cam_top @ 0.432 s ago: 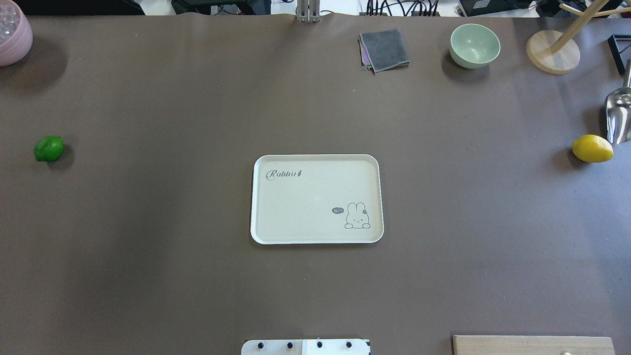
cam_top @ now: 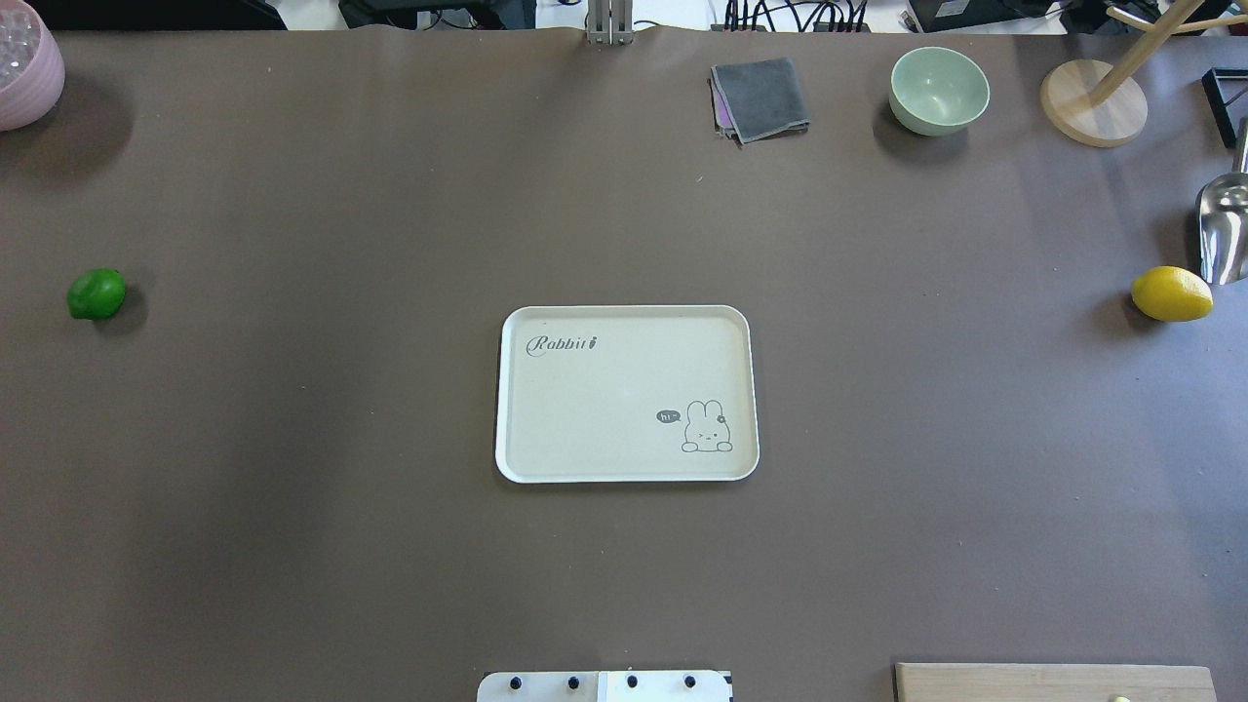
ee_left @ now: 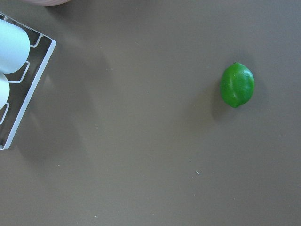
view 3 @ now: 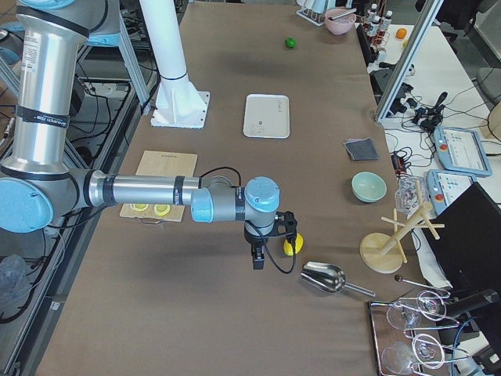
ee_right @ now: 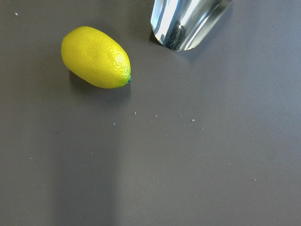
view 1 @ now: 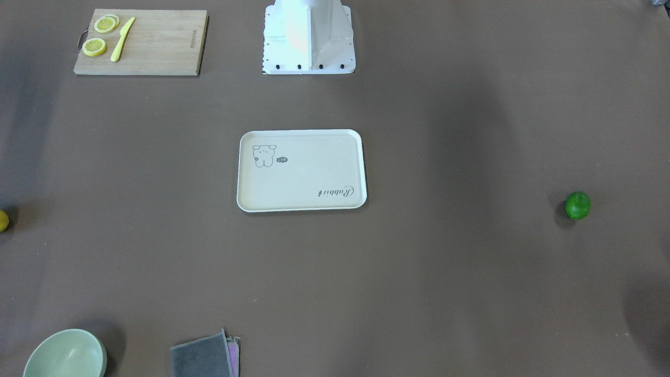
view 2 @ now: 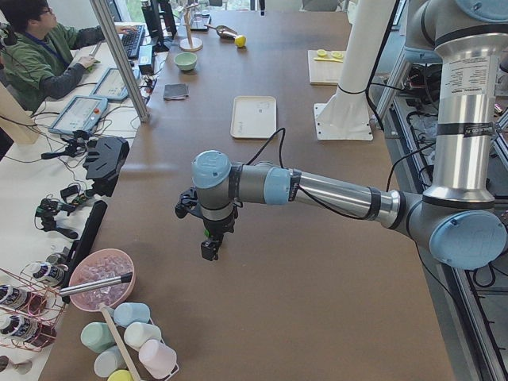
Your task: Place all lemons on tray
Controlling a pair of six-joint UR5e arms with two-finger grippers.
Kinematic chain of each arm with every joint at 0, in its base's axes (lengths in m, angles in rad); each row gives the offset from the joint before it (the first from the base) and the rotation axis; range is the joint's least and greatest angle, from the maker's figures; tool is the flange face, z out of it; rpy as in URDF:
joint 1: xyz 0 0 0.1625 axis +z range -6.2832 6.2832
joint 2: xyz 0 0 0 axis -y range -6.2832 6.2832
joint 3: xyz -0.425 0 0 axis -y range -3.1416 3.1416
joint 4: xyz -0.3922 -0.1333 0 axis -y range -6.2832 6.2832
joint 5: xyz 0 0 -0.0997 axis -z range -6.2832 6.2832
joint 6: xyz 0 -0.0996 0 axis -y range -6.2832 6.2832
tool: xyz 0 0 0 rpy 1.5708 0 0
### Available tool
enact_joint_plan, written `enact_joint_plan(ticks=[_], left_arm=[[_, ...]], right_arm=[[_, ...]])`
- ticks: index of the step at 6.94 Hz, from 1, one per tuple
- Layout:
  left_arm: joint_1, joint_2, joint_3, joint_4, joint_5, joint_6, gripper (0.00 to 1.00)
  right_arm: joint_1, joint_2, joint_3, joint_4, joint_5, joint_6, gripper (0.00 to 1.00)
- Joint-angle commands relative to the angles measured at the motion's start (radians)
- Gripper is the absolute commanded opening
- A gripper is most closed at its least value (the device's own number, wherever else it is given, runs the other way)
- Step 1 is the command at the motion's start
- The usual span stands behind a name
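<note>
The cream tray with the rabbit drawing lies empty at the table's middle. The green lemon lies far to the left on the table; it shows in the left wrist view to the right of centre. The yellow lemon lies at the far right and shows in the right wrist view at upper left. My left gripper hangs above the table's left end. My right gripper hangs beside the yellow lemon. I cannot tell whether either is open or shut.
A metal scoop lies right next to the yellow lemon. A green bowl, a grey cloth and a wooden stand sit at the far edge. A cutting board holds lemon slices and a knife. A cup rack stands near the green lemon.
</note>
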Motion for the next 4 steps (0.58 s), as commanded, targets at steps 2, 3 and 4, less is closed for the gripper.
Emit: enact_joint_plan(ticks=[2, 3, 4], left_arm=[[0.001, 0.003, -0.001, -0.092, 0.002, 0.000, 0.99], [0.001, 0.000, 0.001, -0.156, 0.007, -0.011, 0.99], [0.001, 0.003, 0.005, -0.217, 0.001, -0.011, 0.99]], right_arm=[[0.000, 0.000, -0.001, 0.002, -0.002, -0.002, 1.00], [0.000, -0.002, -0.004, 0.050, -0.002, -0.002, 1.00], [0.000, -0.002, -0.015, 0.165, -0.014, 0.000, 1.00]])
